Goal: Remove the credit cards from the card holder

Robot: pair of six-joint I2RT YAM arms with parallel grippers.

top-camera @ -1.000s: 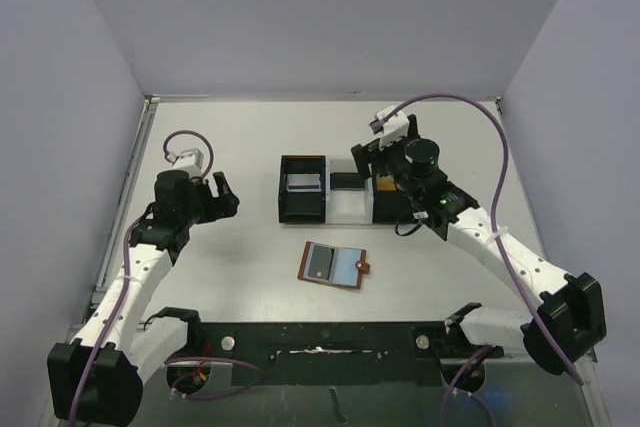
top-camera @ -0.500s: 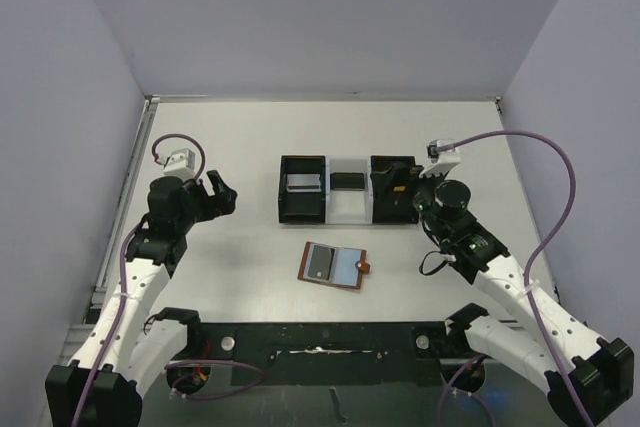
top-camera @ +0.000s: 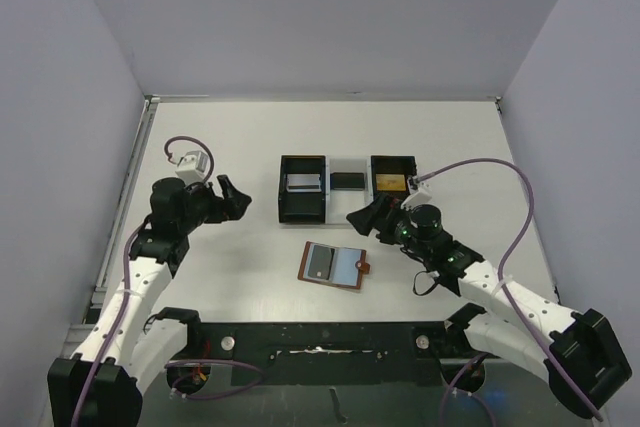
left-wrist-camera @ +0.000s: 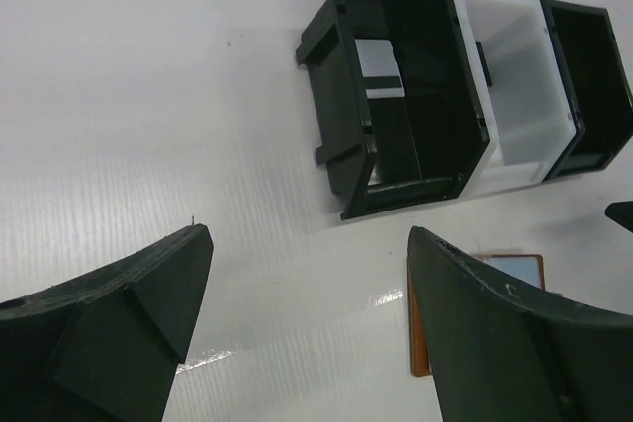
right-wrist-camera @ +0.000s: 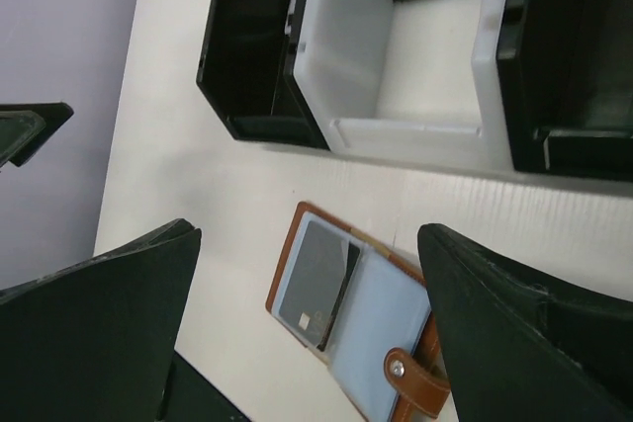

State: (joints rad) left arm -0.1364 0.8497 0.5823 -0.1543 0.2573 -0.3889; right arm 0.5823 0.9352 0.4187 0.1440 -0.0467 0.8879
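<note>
1. Nearest the arm bases, the small brown leather bifold card holder (top-camera: pixel 333 265) lies opened flat on the white counter (top-camera: pixel 450 147), blue-grey pockets up, with its snap tab (top-camera: pixel 364 268) at the 3 o'clock end. One dark card (top-camera: pixel 319 264) sits in the 9 o'clock half. The other half looks empty to me, so I'd say this is the last card to pull.
2. Just beyond, at about 1 o'clock from the holder, the right tool (top-camera: pixel 368 217) hangs above the counter, spread as wide as it goes and holding nothing. To do this well it should come down over the card's free edge, nip only the card and not the pocket lip, and draw it out along the pocket's line. I can't tell which way the pocket opens.
3. Well off at 10 o'clock, the left tool (top-camera: pixel 236 197) is also wide apart and empty. It could pin the brown rim so the light holder doesn't drag along.
4. Farthest, at 12 o'clock, stands the black-and-white three-compartment tray (top-camera: pixel 283 197). It holds a silver-grey card (top-camera: pixel 303 184), a black card (top-camera: pixel 348 180) and an orange-gold card (top-camera: pixel 391 183), one per bin.
</note>
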